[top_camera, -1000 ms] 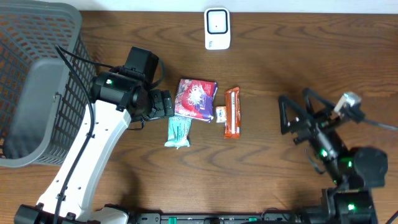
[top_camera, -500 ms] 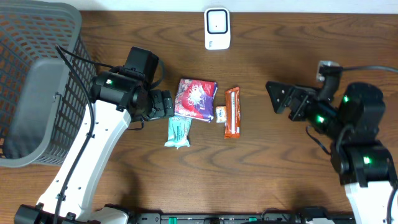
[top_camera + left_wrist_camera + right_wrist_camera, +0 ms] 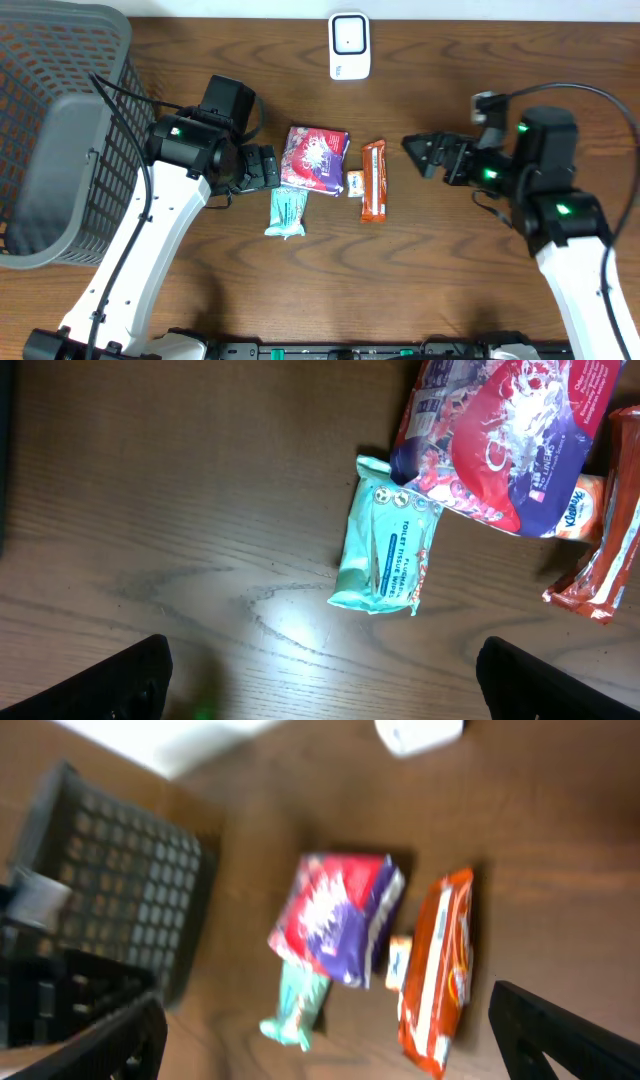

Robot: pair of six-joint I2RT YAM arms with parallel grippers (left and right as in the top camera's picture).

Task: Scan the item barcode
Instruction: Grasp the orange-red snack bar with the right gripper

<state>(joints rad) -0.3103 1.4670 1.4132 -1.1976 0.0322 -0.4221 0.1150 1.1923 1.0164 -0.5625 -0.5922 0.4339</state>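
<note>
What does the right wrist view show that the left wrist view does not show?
Only the right wrist view: the grey basket and the white scanner. Only the left wrist view: readable print on the mint tissue pack. Both: that pack, the red-purple bag, the small orange pack and the orange wrapper, all lying on the wooden table.

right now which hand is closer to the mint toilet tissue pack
Left. The left hand is right next to the mint toilet tissue pack; the right hand is well off on the far side of the orange snack bar.
</note>
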